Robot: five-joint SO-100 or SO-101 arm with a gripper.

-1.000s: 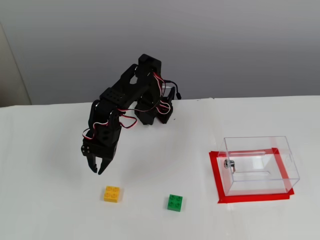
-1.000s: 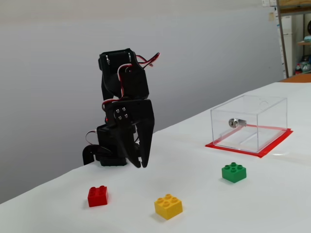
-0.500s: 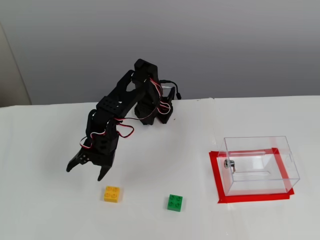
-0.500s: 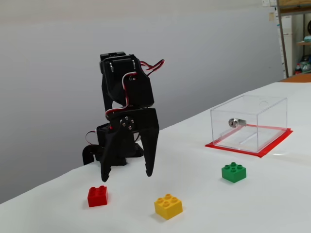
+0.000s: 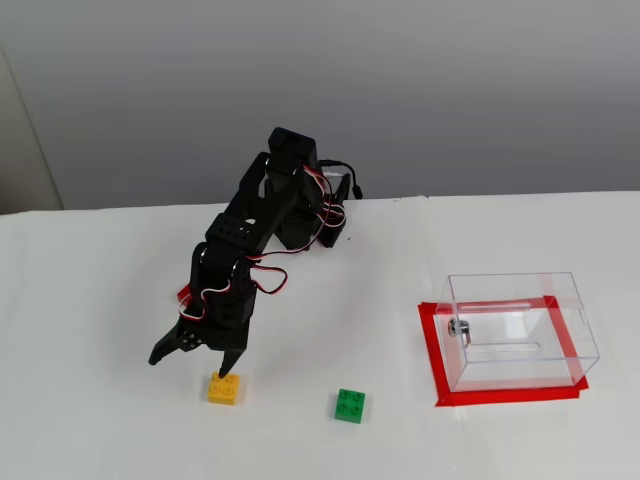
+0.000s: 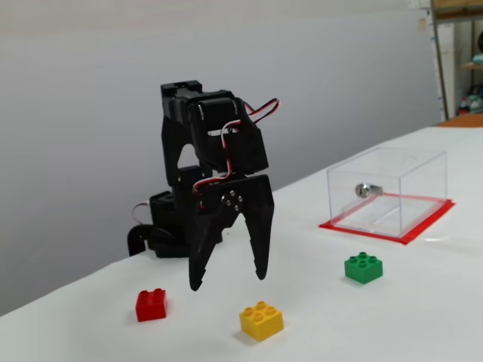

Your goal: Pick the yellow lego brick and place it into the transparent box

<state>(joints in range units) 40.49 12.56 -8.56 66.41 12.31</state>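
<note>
The yellow lego brick [image 5: 224, 388] [image 6: 261, 320] lies on the white table near its front edge. My gripper [image 5: 192, 364] [image 6: 229, 281] hangs open just above and slightly behind it, fingers spread wide and pointing down, with nothing between them. In a fixed view one fingertip [image 5: 229, 373] sits right over the brick's back edge. The transparent box [image 5: 515, 329] [image 6: 386, 188] stands apart on a red taped patch, to the right in both fixed views, with a small metal fitting on one wall.
A green brick [image 5: 350, 405] [image 6: 363, 267] lies between the yellow brick and the box. A red brick [image 6: 152, 304] sits left of the yellow one, mostly hidden behind the arm in the other fixed view. The arm's base [image 5: 312, 225] stands at the back.
The gripper went from shut to wide open and moved forward and down, ending just above the yellow brick. The bricks and the box have not moved.
</note>
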